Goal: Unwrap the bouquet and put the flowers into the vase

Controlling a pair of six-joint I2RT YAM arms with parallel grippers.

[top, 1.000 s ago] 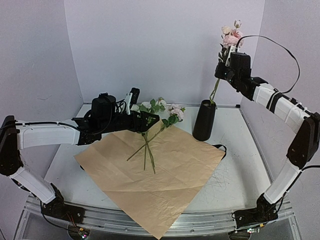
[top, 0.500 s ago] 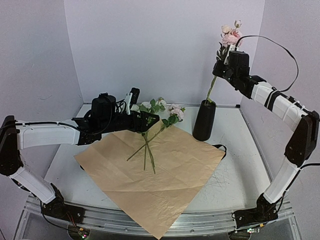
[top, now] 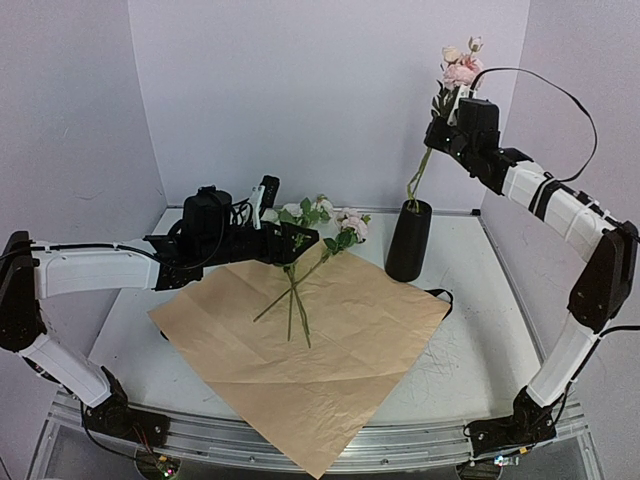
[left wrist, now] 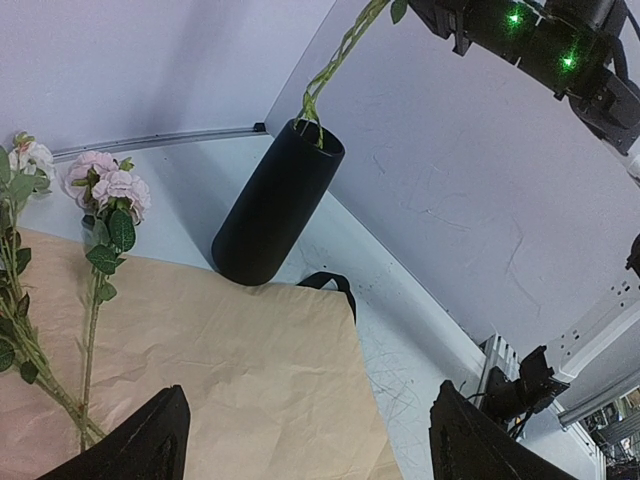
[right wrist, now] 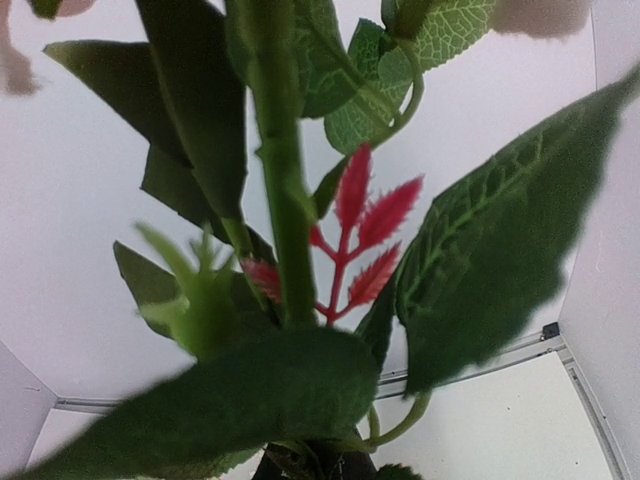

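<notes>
The bouquet lies unwrapped: its tan paper sheet (top: 310,345) is spread flat on the table, with flowers (top: 298,290) lying across its far corner. Their pink and white blooms (top: 348,222) point toward the back wall. My left gripper (top: 283,220) hovers open beside those blooms; in the left wrist view its gripper (left wrist: 310,450) has only paper between the fingers. High at the back right, my right gripper (top: 447,125) is shut on several pink and cream flowers. Their stems slant down into the mouth of the black vase (top: 408,240). Leaves and stems (right wrist: 285,200) hide the right fingers.
A black ribbon (top: 440,295) lies on the table at the paper's right corner, near the foot of the vase (left wrist: 275,205). The back wall and right wall stand close behind the vase. The paper's near corner hangs over the table's front rail (top: 420,445).
My right gripper has risen a little and shifted left with the flowers, so the stems now lean more and meet the vase mouth further left. The left arm has not moved.
</notes>
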